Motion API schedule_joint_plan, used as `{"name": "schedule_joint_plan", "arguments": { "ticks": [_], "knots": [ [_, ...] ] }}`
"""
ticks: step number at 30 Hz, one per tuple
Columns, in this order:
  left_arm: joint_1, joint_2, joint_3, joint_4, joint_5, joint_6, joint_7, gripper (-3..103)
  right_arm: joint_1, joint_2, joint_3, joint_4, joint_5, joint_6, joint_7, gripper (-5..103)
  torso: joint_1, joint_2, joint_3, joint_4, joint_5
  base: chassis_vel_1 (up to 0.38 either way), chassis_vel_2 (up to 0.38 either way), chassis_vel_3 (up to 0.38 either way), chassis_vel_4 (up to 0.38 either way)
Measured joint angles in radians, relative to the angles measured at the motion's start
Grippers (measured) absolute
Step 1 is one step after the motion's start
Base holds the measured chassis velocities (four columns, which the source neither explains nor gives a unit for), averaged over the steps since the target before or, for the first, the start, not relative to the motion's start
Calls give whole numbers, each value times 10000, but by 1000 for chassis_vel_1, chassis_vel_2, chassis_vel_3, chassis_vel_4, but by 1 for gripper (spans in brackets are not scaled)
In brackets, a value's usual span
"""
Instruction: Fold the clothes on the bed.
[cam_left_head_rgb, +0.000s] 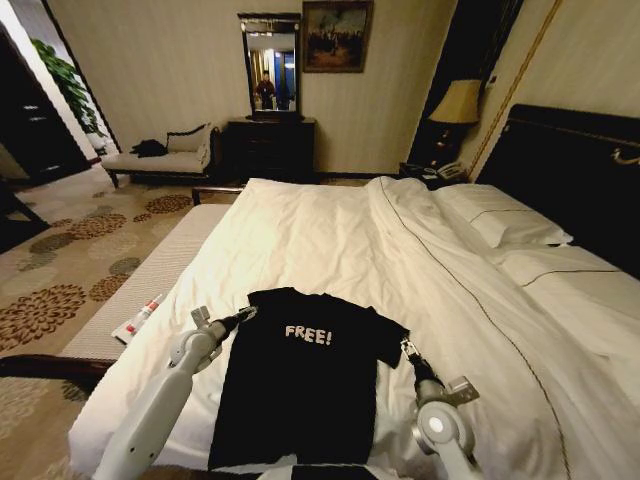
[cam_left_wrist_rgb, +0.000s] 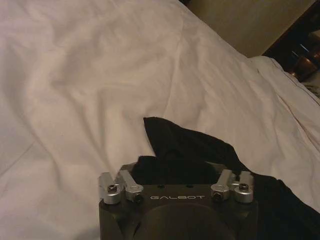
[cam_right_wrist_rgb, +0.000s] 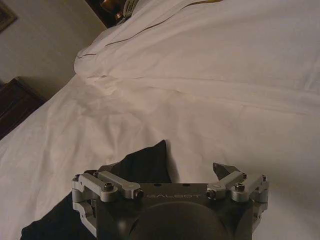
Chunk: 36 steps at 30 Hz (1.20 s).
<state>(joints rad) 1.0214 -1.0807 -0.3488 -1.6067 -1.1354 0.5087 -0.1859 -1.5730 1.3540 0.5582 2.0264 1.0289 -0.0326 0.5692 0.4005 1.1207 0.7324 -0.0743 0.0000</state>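
Note:
The clothes, a black T-shirt (cam_left_head_rgb: 300, 385) with white "FREE!" lettering, lie flat and face up on the near part of the bed (cam_left_head_rgb: 330, 240), which has a white duvet. My left gripper (cam_left_head_rgb: 243, 317) is at the shirt's left sleeve. In the left wrist view, that gripper (cam_left_wrist_rgb: 177, 167) is closing on the dark sleeve cloth (cam_left_wrist_rgb: 175, 145), which bunches up from it. My right gripper (cam_left_head_rgb: 406, 349) rests at the right sleeve's edge. In the right wrist view, this gripper (cam_right_wrist_rgb: 182, 172) is open, with the sleeve (cam_right_wrist_rgb: 147, 162) against one finger and white sheet in the gap.
White pillows (cam_left_head_rgb: 505, 225) and a dark headboard (cam_left_head_rgb: 575, 160) lie to the right. A padded bench (cam_left_head_rgb: 150, 285) runs along the bed's left side with a small tube (cam_left_head_rgb: 140, 318) on it. A chaise (cam_left_head_rgb: 160, 155), a dresser with mirror (cam_left_head_rgb: 270, 140) and a lamp (cam_left_head_rgb: 457, 105) stand beyond.

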Motion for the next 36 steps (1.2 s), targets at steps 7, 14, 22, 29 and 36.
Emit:
{"name": "schedule_joint_plan", "arguments": {
  "ticks": [7,14,22,29,36],
  "knots": [
    [-4,1,-16,0,140,-144,14,52,4,0,1,-24,0,-1,12,100,0,0,0,0,0,0,0,0,0],
    [186,102,-128,-166,202,-215,45,26,5,4,-5,-43,-3,-2,19,100,0,0,0,0,0,0,0,0,0],
    [477,133,-238,-296,392,-274,76,2,20,5,-20,-45,-5,-6,23,100,0,0,0,0,-1,0,0,0,0],
    [907,325,-643,-724,434,-408,50,1,-20,-1,11,-5,-5,-6,25,100,-1,0,0,-1,-1,0,0,0,0],
    [1856,513,-1475,-934,667,-782,37,1,6,16,-32,-13,-5,18,26,100,0,1,-1,1,0,0,0,0,0]
  ]
}}
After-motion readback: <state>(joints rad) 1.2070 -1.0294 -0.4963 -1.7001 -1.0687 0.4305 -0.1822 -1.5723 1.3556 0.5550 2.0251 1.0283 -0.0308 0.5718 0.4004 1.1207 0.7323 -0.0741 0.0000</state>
